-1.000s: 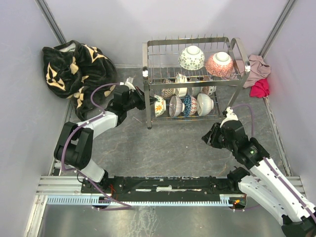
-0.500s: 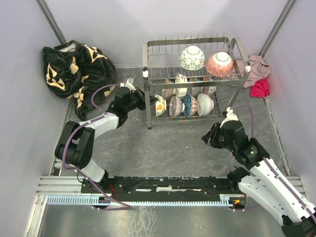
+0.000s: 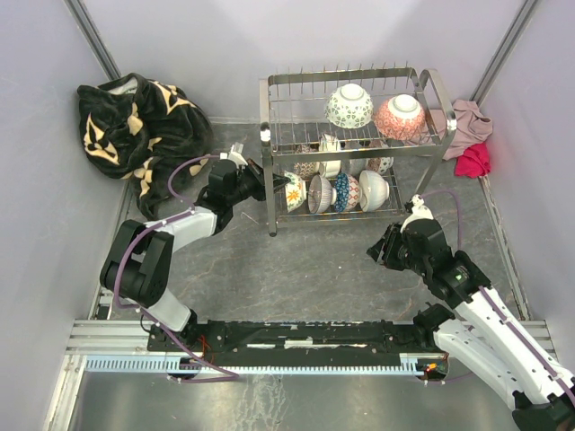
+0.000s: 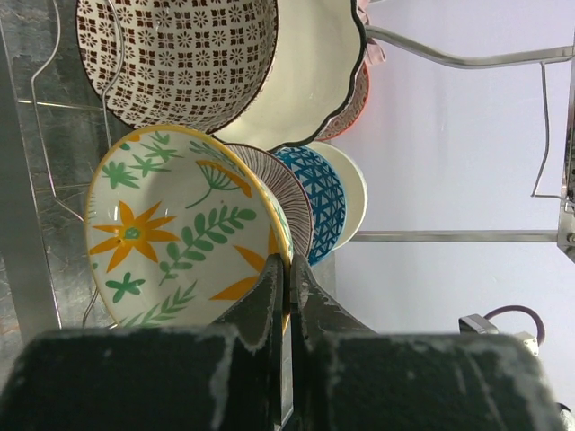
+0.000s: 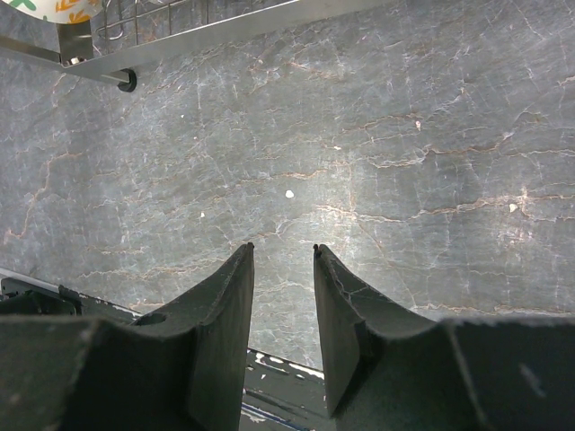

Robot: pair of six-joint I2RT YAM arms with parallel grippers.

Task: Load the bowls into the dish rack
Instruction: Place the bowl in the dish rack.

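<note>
Two chrome wire tiers with looped end handles: the dish rack (image 3: 267,162) stands far back on the table (image 3: 314,260), bowls (image 3: 349,104) on both levels. The left wrist view shows the left fingers (image 4: 260,305) clamped on the yellow-flower bowl (image 4: 180,229) (by its rim). The right fingers (image 5: 225,305) are slightly apart and empty.
</note>
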